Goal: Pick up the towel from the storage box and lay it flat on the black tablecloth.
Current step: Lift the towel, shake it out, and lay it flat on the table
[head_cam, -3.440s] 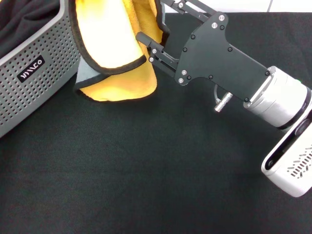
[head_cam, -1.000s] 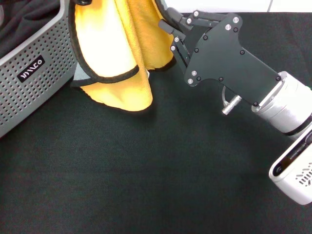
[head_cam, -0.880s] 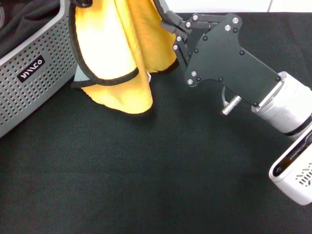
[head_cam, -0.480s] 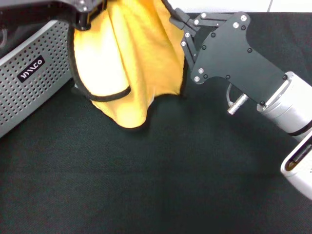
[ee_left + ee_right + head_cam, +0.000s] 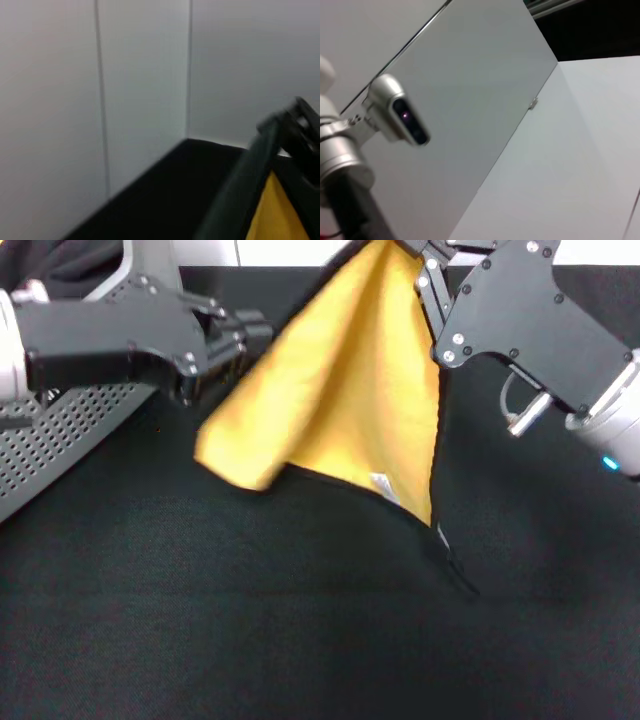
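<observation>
Most of the near counter lay under the black tablecloth (image 5: 250, 640), a plain matte spread with a fine weave that ran from the near edge back to the far side. Above its middle hung the towel (image 5: 340, 410), yellow-orange with thin dark edging, stretched in the air between the two arms. Its lower corner dipped to the cloth right of centre, where the dark edge (image 5: 452, 565) appeared to brush the surface, and a small white tag (image 5: 383, 486) showed just above that hem. On the left, the left tool (image 5: 232, 340) had its fingers closed on the towel's left edge. Behind that arm, at the left border, sat the storage box (image 5: 70, 425), grey with dotted walls, well clear of the towel. On the right and farther back, the right tool (image 5: 425, 260) held the towel's upper corner near the top edge; its fingers were closed there. Beyond the counter rose pale walls: the left wrist view showed a wall panel (image 5: 140, 75) with vertical seams meeting the black surface, and the right wrist view showed light panels and, at its left side, part of a silver arm with its camera.
</observation>
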### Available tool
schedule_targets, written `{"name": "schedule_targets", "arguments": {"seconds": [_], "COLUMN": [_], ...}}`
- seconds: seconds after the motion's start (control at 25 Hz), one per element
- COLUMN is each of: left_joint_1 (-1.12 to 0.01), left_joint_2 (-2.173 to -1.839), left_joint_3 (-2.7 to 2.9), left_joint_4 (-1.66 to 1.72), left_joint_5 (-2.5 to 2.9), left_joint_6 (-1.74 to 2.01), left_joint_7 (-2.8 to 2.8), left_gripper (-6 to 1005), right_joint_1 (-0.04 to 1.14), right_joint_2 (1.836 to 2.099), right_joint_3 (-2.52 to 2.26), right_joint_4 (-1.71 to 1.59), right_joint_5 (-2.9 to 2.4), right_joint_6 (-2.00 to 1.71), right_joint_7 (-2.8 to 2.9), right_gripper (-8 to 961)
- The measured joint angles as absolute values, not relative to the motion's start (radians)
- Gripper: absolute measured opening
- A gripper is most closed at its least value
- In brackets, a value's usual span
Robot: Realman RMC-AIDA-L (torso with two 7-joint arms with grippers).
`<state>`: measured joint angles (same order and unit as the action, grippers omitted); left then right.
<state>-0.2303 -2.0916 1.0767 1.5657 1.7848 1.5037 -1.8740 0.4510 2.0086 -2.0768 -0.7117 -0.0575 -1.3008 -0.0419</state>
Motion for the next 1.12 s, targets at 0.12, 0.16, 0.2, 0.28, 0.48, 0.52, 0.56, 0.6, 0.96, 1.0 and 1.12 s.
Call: {"name": "schedule_targets", "arguments": {"seconds": [0.12,0.16,0.2,0.28,0.48,0.52,0.56,0.6,0.96,1.0,1.12], "left_joint_1": [-0.237,-0.237,-0.237,-0.237,-0.238,-0.238,-0.238,-0.237,-0.236,-0.234,-0.226], "left_joint_2": [-2.092,-2.093,-2.093,-2.092,-2.090,-2.090,-2.091,-2.091,-2.096,-2.096,-2.098], "left_joint_3": [1.077,1.077,1.077,1.077,1.077,1.077,1.077,1.078,1.080,1.079,1.081], "left_joint_4": [1.501,1.482,1.458,1.419,1.342,1.328,1.314,1.297,1.076,1.051,0.962], "left_joint_5": [1.781,1.776,1.763,1.737,1.696,1.689,1.682,1.672,1.583,1.562,1.491], "left_joint_6": [1.515,1.515,1.515,1.515,1.524,1.528,1.532,1.534,1.527,1.526,1.526], "left_joint_7": [-1.837,-1.827,-1.813,-1.786,-1.727,-1.719,-1.713,-1.705,-1.526,-1.498,-1.393], "left_gripper": [91,92,93,95,108,111,113,116,140,142,242], "right_joint_1": [0.453,0.453,0.451,0.446,0.414,0.410,0.408,0.407,0.448,0.453,0.459], "right_joint_2": [2.007,2.007,2.007,2.009,2.013,2.014,2.014,2.014,2.016,2.016,2.018], "right_joint_3": [-1.985,-1.950,-1.912,-1.860,-1.738,-1.721,-1.708,-1.702,-1.628,-1.627,-1.627], "right_joint_4": [-0.734,-0.743,-0.754,-0.773,-0.848,-0.859,-0.871,-0.877,-1.014,-1.028,-1.069], "right_joint_5": [-0.188,-0.242,-0.297,-0.370,-0.527,-0.543,-0.551,-0.556,-0.664,-0.671,-0.691], "right_joint_6": [-1.292,-1.289,-1.286,-1.284,-1.282,-1.282,-1.280,-1.278,-1.122,-1.100,-1.024], "right_joint_7": [0.060,0.099,0.146,0.204,0.340,0.355,0.364,0.368,0.410,0.410,0.408], "right_gripper": [4,5,5,6,7,7,7,8,10,11,11]}}
